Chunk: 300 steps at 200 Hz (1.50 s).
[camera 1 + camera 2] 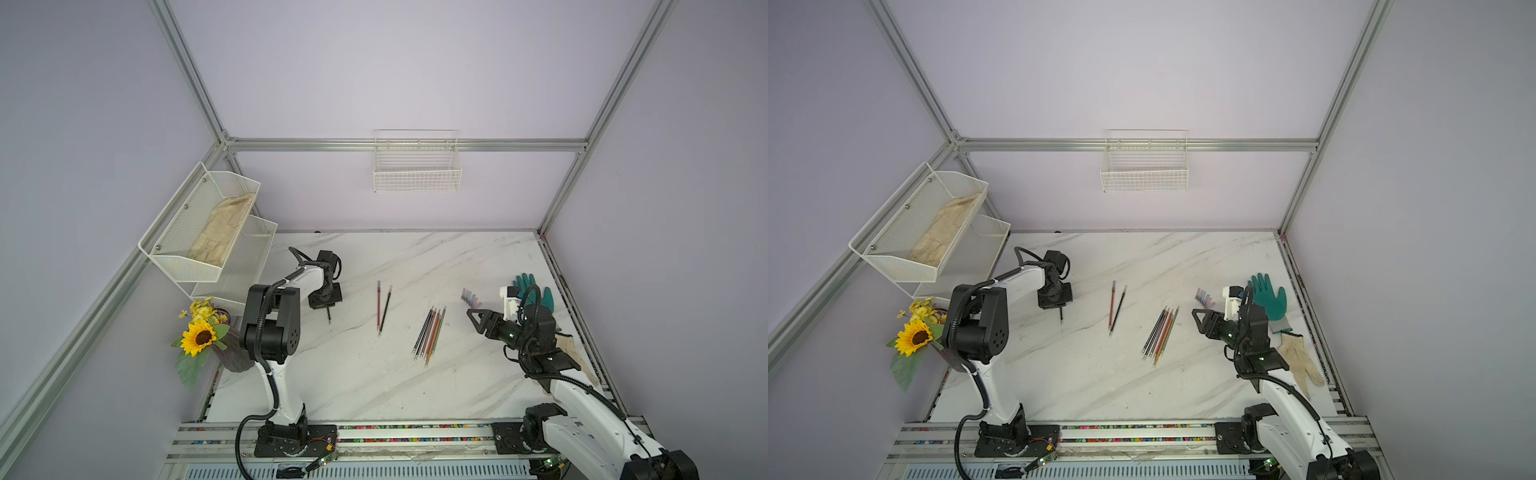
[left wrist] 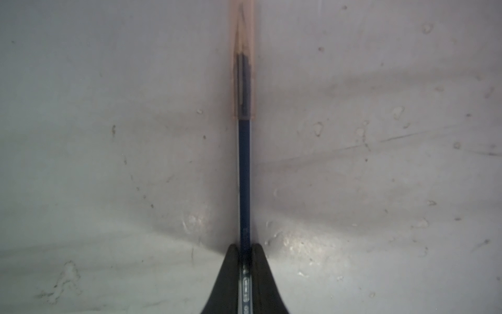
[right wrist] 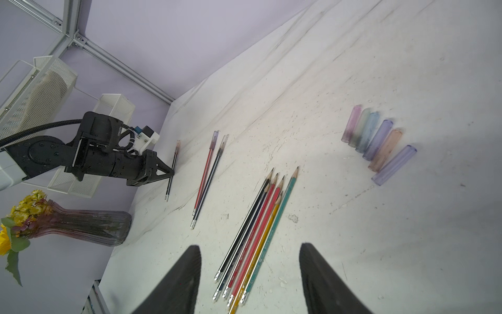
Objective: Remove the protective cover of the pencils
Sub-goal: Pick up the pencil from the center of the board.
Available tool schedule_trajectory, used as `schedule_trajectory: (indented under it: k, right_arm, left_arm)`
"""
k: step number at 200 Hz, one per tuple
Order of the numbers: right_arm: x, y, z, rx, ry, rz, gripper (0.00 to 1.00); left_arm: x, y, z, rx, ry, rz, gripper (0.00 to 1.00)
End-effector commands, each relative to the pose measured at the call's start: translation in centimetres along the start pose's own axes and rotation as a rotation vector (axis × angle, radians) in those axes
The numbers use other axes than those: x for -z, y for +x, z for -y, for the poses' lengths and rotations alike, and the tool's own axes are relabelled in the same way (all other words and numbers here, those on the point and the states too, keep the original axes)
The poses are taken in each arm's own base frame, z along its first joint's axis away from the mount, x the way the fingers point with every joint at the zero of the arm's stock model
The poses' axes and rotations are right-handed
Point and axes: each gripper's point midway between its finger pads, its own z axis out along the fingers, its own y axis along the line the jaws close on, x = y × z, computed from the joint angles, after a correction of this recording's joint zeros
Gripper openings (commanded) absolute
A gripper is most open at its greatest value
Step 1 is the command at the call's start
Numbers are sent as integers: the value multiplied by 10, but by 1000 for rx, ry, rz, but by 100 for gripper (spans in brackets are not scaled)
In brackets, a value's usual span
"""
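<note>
My left gripper (image 2: 245, 246) is shut on a dark blue pencil (image 2: 244, 176) lying on the marble table; an orange see-through cover (image 2: 243, 68) sits over its tip. In both top views that gripper (image 1: 326, 305) is at the table's left. Two more capped pencils (image 1: 382, 307) lie in the middle. Several bare pencils (image 3: 260, 225) lie side by side right of them, to the left of my open right gripper (image 3: 250, 248), which holds nothing. Several loose see-through covers (image 3: 377, 141) lie in a row just beyond the right gripper (image 1: 473, 320).
A teal glove (image 1: 536, 291) and a beige glove (image 1: 1300, 361) lie at the table's right edge. A vase of sunflowers (image 1: 208, 332) and mesh shelves (image 1: 208, 224) stand at the left. A wire basket (image 1: 417, 170) hangs on the back wall.
</note>
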Motion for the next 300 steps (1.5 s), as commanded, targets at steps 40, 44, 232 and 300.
schedule_trajectory:
  k: [40,44,232,300]
  right_arm:
    - [1,-1,-1,19,-9,14,61]
    - [1,-1,-1,19,-9,12,61]
    - [-41,4,-142,-114,-464,-152,61]
    - [-64,-11,-146,-142,-421,-166,60]
  left_arm:
    - [15,8,4,-32,42,-46,0]
    - [20,7,7,-40,51,-36,0]
    - [238,123,198,-756,865,217,1]
    - [244,148,209,-835,885,195,1]
